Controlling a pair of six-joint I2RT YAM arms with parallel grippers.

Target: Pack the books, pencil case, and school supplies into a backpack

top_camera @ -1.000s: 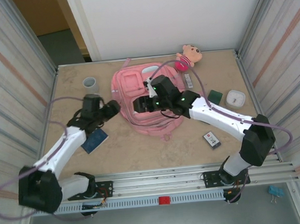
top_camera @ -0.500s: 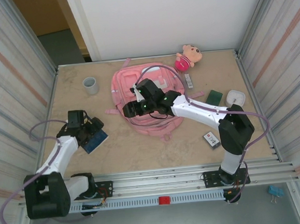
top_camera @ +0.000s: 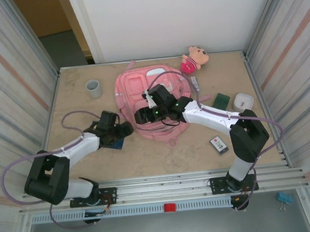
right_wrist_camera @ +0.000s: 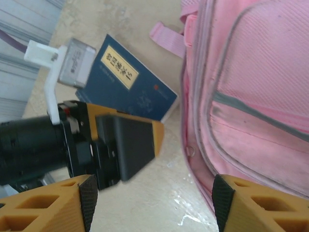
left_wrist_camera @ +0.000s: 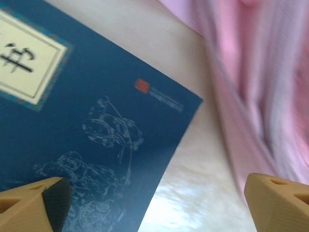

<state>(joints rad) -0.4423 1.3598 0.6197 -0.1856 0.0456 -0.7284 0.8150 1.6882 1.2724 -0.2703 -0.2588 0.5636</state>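
The navy-blue book (top_camera: pixel 116 144) lies flat on the table just left of the pink backpack (top_camera: pixel 158 86). My left gripper (top_camera: pixel 125 130) hovers open over the book's right edge; in the left wrist view the book (left_wrist_camera: pixel 82 125) spreads beneath the open gripper (left_wrist_camera: pixel 159 208), with the backpack (left_wrist_camera: pixel 270 72) at right. My right gripper (top_camera: pixel 139 116) stands open at the backpack's left edge. The right wrist view has the book (right_wrist_camera: pixel 137 89), the left gripper (right_wrist_camera: pixel 126 145), the backpack (right_wrist_camera: pixel 251 87) and my open right gripper (right_wrist_camera: pixel 154 208) above bare table. A black piece with white markings (top_camera: pixel 218 144) and a grey stick (top_camera: pixel 195 83) lie to the right.
A grey cup (top_camera: pixel 93 87) stands at the back left. A pink doll (top_camera: pixel 193 58) sits behind the backpack. A dark green flat item (top_camera: pixel 222 100) and a white rounded box (top_camera: pixel 243 101) lie at the right. Metal walls close in both sides.
My left gripper swung right, towards the backpack, and the navy book now lies closer to the backpack's edge. The right gripper shifted slightly right over the backpack's left side.
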